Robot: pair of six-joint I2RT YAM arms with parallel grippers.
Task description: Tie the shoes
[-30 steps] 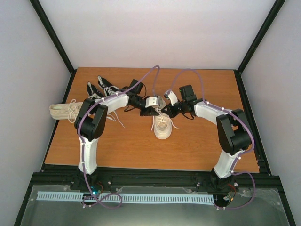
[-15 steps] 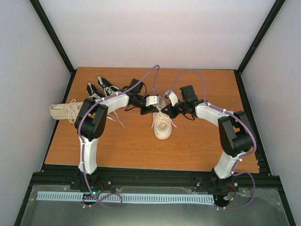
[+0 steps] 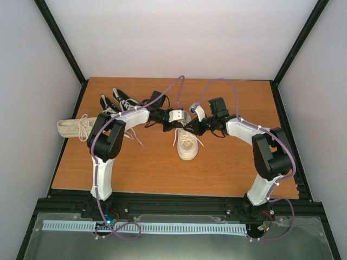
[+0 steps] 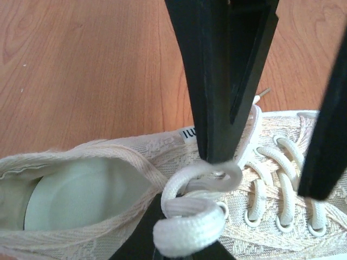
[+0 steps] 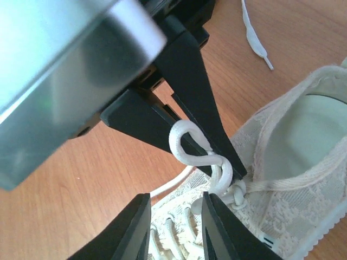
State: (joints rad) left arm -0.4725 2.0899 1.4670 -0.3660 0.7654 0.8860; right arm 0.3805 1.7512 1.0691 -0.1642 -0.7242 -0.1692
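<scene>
While left gripper (image 4: 209, 179) pinches lace loop (image 5: 187, 143) of cream shoe (image 3: 187, 147) | right gripper (image 5: 174, 227) parted | wooden table (image 3: 152, 162), white walls (image 3: 179, 38)

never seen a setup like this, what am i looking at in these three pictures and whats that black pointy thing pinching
These are two robot arms bolted to the near edge of a wooden table: the left arm and the right arm. Each ends in a two-finger gripper.

The wide picture comes from a fixed camera above and behind them. The two close-ups come from small cameras on the wrists, looking along the fingers.

Four small sneakers lie on the table: a cream shoe in the middle, a second cream shoe at the left edge, and a black shoe beside another black shoe at the back left.

The black point is the left gripper, shut on a loop of lace from the middle shoe. The right gripper is close by, fingers apart, gripping nothing I can see.
</scene>
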